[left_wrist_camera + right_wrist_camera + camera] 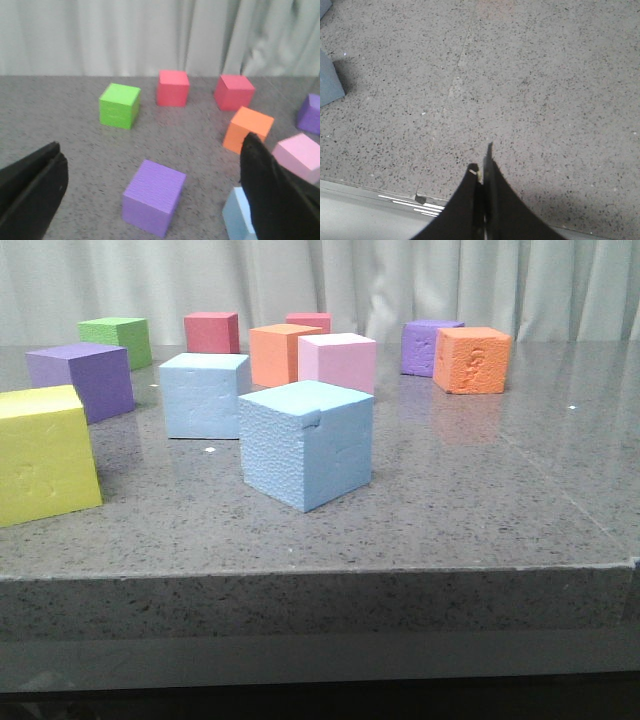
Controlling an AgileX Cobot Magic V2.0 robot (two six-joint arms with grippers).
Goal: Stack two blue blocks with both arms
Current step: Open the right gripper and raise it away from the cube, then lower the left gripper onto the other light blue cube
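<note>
Front view: the rough blue block [307, 444] is set near the table [480, 500] front edge, the smoother blue block [204, 394] just behind it, apart. Left wrist view: the left gripper [150, 192] is spread wide above a purple cube [153, 196]. Right wrist view: the right gripper [481, 172] is pressed closed, empty, over bare tabletop.

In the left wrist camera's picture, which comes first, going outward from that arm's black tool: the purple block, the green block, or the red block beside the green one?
1. Purple block: nearest, between the open fingers of the left tool.
2. Green block: farther out, mid-table.
3. Red block: farthest, near the curtain.
</note>
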